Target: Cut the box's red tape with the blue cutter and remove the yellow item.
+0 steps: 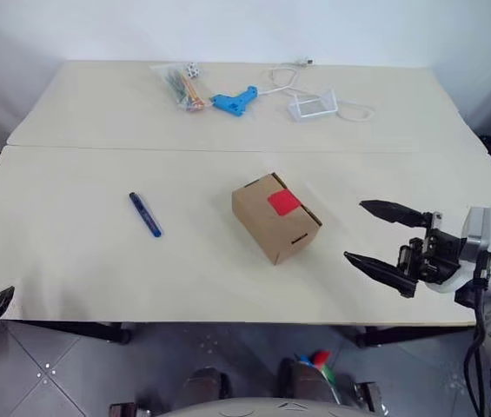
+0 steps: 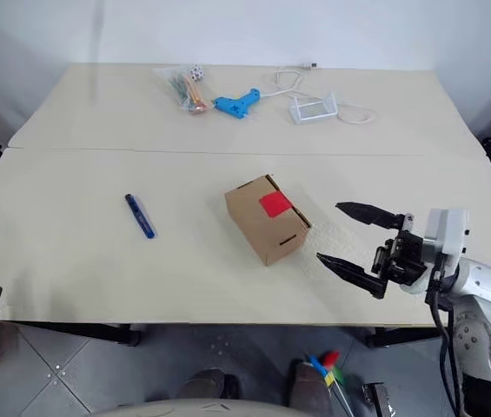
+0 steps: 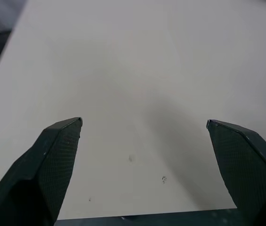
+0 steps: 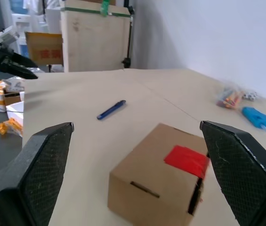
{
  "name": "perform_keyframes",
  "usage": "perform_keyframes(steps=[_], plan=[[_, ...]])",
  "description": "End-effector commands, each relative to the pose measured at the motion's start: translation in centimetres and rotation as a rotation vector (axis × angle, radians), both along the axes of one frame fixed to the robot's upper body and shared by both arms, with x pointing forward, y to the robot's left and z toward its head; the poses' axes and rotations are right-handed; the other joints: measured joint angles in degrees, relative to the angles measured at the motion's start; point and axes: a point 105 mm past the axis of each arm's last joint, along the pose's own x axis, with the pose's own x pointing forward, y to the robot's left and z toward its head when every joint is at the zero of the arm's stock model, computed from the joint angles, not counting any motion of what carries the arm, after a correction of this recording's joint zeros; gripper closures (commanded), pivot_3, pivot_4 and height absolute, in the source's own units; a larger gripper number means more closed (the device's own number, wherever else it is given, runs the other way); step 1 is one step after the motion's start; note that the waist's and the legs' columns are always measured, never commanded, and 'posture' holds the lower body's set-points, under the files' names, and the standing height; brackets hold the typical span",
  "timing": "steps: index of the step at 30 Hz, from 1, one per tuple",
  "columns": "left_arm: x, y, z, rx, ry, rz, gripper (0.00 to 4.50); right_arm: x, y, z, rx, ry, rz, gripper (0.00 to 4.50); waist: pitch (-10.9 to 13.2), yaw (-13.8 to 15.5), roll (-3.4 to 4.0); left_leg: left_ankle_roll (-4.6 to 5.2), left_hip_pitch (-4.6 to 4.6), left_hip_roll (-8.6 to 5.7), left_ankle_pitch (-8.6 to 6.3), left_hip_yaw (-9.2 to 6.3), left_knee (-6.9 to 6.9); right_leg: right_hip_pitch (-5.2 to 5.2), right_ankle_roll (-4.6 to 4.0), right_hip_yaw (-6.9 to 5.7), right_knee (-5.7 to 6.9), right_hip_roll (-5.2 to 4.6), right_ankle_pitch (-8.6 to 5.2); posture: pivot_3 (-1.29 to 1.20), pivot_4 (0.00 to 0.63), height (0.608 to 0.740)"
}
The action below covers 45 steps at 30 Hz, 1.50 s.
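Both end effectors spread wide, holding nothing. Blue cutter [image 1: 144, 215] lying flat on desk [image 1: 71, 261], left of box [image 1: 275, 216]. Best to grab cutter mid-stick with left end effector [image 3: 142, 129], pinching firmly.

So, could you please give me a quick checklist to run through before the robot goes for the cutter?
1. Blue cutter lying free on the table: ok.
2. Left claw open, holding nothing: ok.
3. Right claw open, holding nothing: ok.
4. Box closed, red tape uncut: ok.
5. Either claw at the cutter: not ok, both apart from it.
6. Yellow item inside: cannot tell.
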Motion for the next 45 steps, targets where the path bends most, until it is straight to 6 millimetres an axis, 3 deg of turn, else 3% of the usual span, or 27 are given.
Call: perform_keyframes(steps=[1, 3, 7, 11, 15, 20, 28, 37, 45], plan=[[3.8, -6.1, 1.5, -0.052, -0.092, -0.038, 0.01, -0.1, -0.4, 0.7, -0.029, -0.031, 0.024, 0.00, 0.01, 0.17, 0.04, 0.01, 0.01, -0.02, -0.01, -0.04, 0.00, 0.05, -0.01, 0.08, 0.00, -0.09, 0.01, 0.00, 0.150, 0.740], [6.1, -9.4, 2.3, -0.151, -0.156, -0.004, 0.01, 0.2, -0.8, 0.6, -0.045, -0.018, 0.028, 0.00, 0.03, 0.60, 0.14, 0.03, 0.11, -0.20, -0.02, -0.20, 0.00, 0.25, 0.00, 0.11, -0.03, -0.46, 0.05, 0.00, 0.150, 0.740], [9.0, -14.6, 3.2, -0.179, -0.153, -0.027, 0.01, 0.1, -0.8, 0.5, -0.063, 0.001, 0.050, 0.00, -0.15, -0.06, -0.26, 0.13, 0.16, -0.31, 0.09, -0.33, 0.00, 0.32, 0.05, 0.09, 0.07, -0.23, 0.07, 0.00, 0.150, 0.740], [11.3, -17.8, 3.1, -0.327, -0.120, 0.081, 0.01, 0.1, -1.0, 0.3, -0.078, 0.027, 0.062, 0.00, -0.17, -0.12, -0.23, 0.09, 0.47, -0.17, 0.07, 0.00, -0.11, 0.46, 0.05, 0.00, -0.01, 0.15, 0.07, 0.00, 0.150, 0.740], [13.5, -20.1, 1.9, -0.341, -0.007, 0.204, 0.01, 0.0, -1.0, 0.1, -0.074, 0.056, 0.071, 0.00, -0.15, 0.25, -0.26, 0.02, 0.46, -0.04, 0.10, 0.01, -0.07, 0.47, 0.04, 0.01, -0.04, 0.35, 0.07, 0.00, 0.150, 0.740], [15.1, -22.5, 0.7, -0.320, 0.059, 0.240, 0.01, -0.2, -0.4, 0.1, -0.064, 0.055, 0.087, 0.00, -0.15, 0.28, -0.27, 0.01, 0.45, -0.02, 0.11, 0.02, -0.07, 0.47, 0.03, 0.02, -0.11, 0.36, 0.06, 0.00, 0.150, 0.740], [16.5, -22.6, -0.5, -0.292, 0.112, 0.301, 0.01, 0.5, 0.4, 1.4, -0.030, -0.010, 0.050, 0.00, -0.14, 0.33, -0.28, -0.02, 0.41, 0.00, 0.12, 0.03, -0.05, 0.46, 0.01, 0.01, -0.17, 0.37, 0.05, 0.00, 0.150, 0.740], [16.6, -22.2, -2.3, -0.356, 0.206, 0.399, 0.01, 0.6, 0.3, 1.8, -0.019, -0.030, 0.022, 0.00, -0.15, 1.23, -0.27, -0.02, 0.37, 0.00, 0.11, 0.02, -0.03, 0.46, 0.01, -0.02, -0.22, 0.36, 0.05, 0.00, 0.150, 0.740], [16.5, -21.9, -3.5, -0.355, 0.250, 0.418, 2.43, 0.6, 0.1, 1.9, -0.019, -0.034, 0.007, 0.00, -0.19, 1.47, -0.19, -0.02, 0.41, 0.00, 0.12, 0.09, -0.01, 0.48, 0.01, 0.05, -0.20, 0.36, 0.05, 0.00, 0.150, 0.740]])
